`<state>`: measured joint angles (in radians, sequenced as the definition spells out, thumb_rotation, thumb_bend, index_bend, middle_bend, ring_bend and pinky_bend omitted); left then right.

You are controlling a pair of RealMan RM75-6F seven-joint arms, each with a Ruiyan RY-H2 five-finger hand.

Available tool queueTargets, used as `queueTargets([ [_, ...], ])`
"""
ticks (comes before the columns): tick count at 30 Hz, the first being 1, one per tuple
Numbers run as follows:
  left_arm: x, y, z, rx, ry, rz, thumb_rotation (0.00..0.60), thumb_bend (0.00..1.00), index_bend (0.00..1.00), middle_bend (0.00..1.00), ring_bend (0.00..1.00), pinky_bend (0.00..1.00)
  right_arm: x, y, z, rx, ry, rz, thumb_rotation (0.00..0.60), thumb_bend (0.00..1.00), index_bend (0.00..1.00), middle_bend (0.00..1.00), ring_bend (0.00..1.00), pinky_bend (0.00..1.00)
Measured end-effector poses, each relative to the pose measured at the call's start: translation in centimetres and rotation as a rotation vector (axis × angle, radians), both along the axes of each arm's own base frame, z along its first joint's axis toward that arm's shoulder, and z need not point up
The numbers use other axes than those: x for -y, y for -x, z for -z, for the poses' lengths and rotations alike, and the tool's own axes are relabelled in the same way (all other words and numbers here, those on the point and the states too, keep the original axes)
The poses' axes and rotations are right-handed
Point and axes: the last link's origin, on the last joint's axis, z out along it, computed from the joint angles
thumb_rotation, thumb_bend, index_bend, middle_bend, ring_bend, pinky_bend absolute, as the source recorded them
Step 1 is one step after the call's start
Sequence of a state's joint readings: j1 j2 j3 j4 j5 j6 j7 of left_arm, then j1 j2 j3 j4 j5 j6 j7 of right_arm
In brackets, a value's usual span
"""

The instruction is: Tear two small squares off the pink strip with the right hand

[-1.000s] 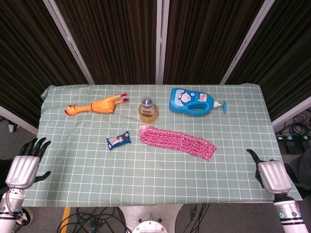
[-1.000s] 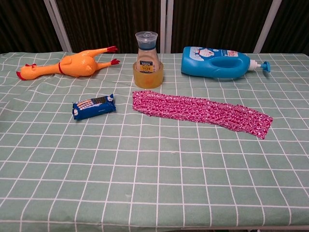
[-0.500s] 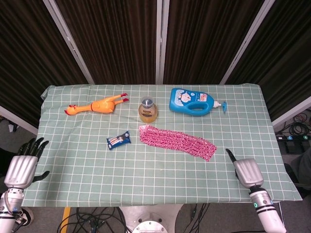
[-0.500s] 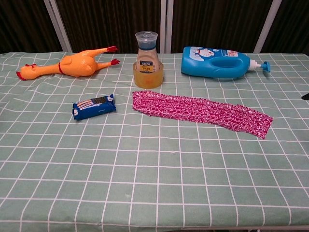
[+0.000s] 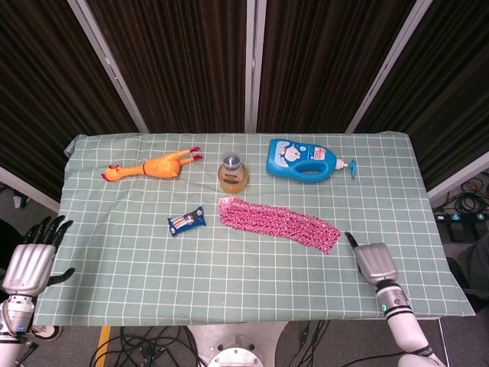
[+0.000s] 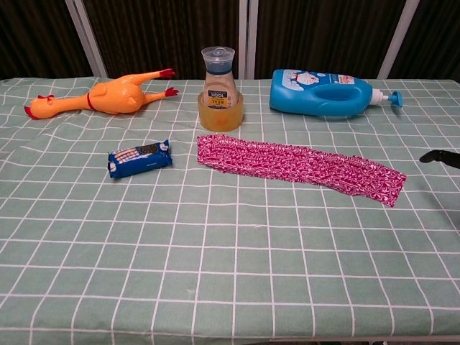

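**Right hand near the strip's end, strip lying whole**

The left hand sits off the table's 8 o'clock corner in the head view, fingers spread apart and holding nothing; the chest view does not show it. On the green checked tablecloth, a rubber chicken lies at about 10 o'clock, head pointing toward 9. A small blue snack packet rests below it, well apart from the strip. A sauce bottle set in a roll of amber tape stands upright at 12 o'clock; its label is too small to read.

The pink strip lies flat across the middle, running from just beneath the sauce bottle toward 4 o'clock, with no hand touching it. A blue detergent bottle lies on its side at 1 o'clock, nozzle pointing toward 3.

The right hand hovers over the cloth near the strip's 4 o'clock end, back of the hand facing up. Its fingers are mostly hidden beneath it, so I cannot tell how they lie. In the chest view only 1 dark fingertip enters at the right edge.
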<state>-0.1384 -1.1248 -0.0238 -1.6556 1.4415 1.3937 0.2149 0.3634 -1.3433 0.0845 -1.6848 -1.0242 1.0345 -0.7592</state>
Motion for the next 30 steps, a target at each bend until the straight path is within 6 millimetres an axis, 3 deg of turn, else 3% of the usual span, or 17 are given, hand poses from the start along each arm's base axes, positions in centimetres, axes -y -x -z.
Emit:
queueTargets([
  [15,-0.3,-0.3,-0.2,-0.007,-0.008,0.01,0.6,0.14,0.1,0.05,0.01,0.14,3.1,-2.2,2.3,0.013,-0.121,0.094,0.6,1.0,0.07,0.93,0.82,0.73],
  [30,-0.5,-0.7,-0.3,0.003,-0.019,0.008,0.6,0.14,0.1,0.05,0.01,0.14,3.0,-2.5,3.8,0.01,-0.176,0.103,0.6,1.0,0.13,0.93,0.82,0.73],
])
